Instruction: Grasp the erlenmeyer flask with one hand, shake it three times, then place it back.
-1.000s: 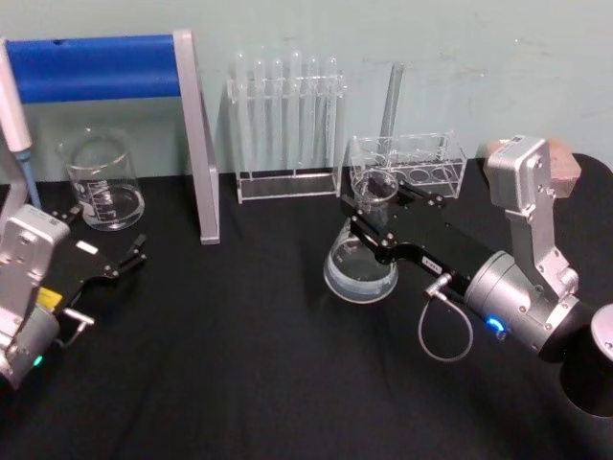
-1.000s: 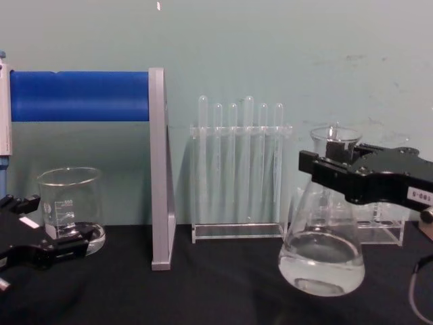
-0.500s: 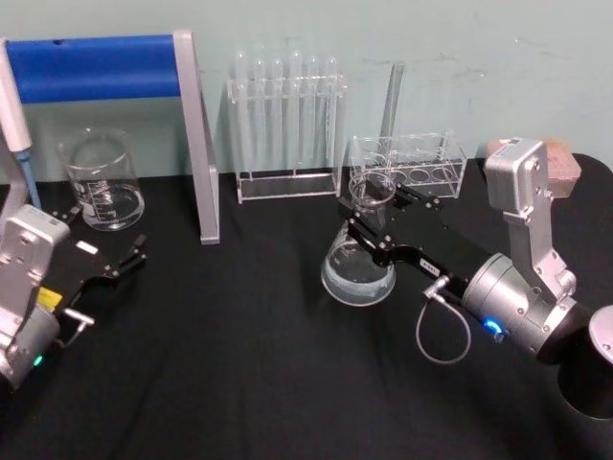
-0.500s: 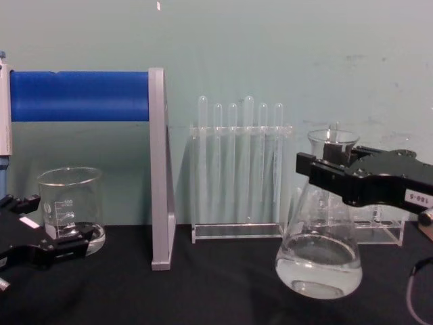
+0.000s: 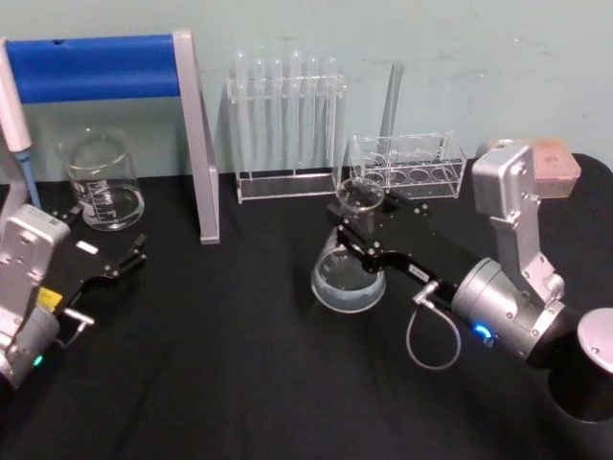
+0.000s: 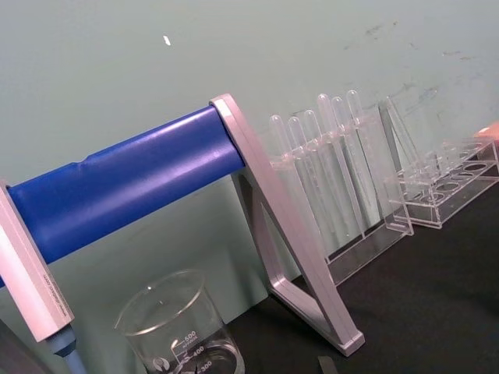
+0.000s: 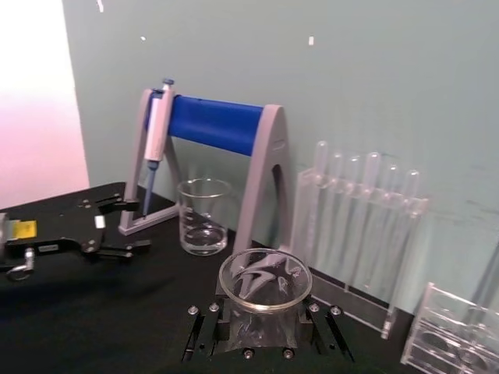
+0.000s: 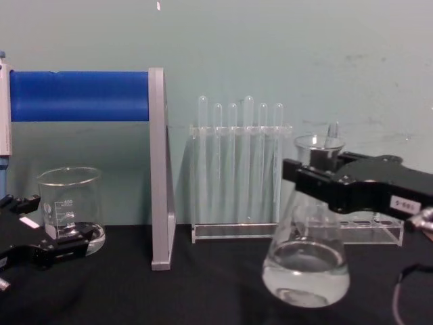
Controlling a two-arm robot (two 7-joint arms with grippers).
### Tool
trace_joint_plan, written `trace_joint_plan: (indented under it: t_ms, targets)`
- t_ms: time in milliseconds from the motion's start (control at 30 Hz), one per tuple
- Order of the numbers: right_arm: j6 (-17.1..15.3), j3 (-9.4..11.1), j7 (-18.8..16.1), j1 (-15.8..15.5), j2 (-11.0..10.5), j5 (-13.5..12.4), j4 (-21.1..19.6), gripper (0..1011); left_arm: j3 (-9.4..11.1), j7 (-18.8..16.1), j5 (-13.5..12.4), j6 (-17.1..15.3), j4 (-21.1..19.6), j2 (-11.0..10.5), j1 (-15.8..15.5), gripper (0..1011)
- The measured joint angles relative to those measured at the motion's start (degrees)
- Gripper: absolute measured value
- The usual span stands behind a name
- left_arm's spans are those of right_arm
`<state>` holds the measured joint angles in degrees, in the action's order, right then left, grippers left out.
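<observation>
Two grippers are on my screens, and one of them is busy. My right gripper (image 5: 356, 218) reaches in from the right side of the desk (image 5: 230, 374). Its black fingers (image 7: 201, 336) are pinched on the narrow neck of the erlenmeyer flask (image 5: 346, 278), just under the flared rim.

The flask stands upright near the middle of the desk. It is in front of the rack of test tubes (image 5: 287, 115), and the lower clear rack (image 5: 410, 163) sits behind it to the right. From the chest view I see clear liquid (image 8: 306, 274) pooled in the wide base. The base sits very close to the black surface, but I cannot tell whether it touches. On the right wrist view I look down onto the open mouth of the flask, with one finger on each side of the neck.

My left gripper (image 5: 111, 226) is parked at the left edge of the desk with its fingers spread wide. It is near the glass beaker (image 5: 101, 182), which stands just behind it. Behind the beaker is the stand with the blue bar (image 5: 96, 67), and a pipette (image 5: 14, 120) hangs at its left end.
</observation>
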<state>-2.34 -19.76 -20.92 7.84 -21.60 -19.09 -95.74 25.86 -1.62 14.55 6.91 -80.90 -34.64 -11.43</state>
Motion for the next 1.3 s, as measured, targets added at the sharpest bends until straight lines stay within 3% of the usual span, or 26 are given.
trace_joint_plan:
  t_ms: [433, 833, 1067, 1300]
  targets:
    - [-0.24, -6.03, -3.89, 0.43, 0.94, 0.13, -1.59, 450, 0.0, 0.0, 0.0, 0.0, 0.0, 0.0, 0.0, 1001]
    - [-0.48, -10.69, -6.74, 0.65, 0.37, -0.32, -3.34, 450, 0.0, 0.0, 0.0, 0.0, 0.0, 0.0, 0.0, 1001]
    - [-0.43, -11.29, -6.37, 0.82, 0.13, -0.51, -3.35, 450, 0.0, 0.0, 0.0, 0.0, 0.0, 0.0, 0.0, 1001]
    - [-0.05, -8.97, -3.42, 1.03, 0.1, -0.34, -2.07, 450, 0.0, 0.0, 0.0, 0.0, 0.0, 0.0, 0.0, 1001]
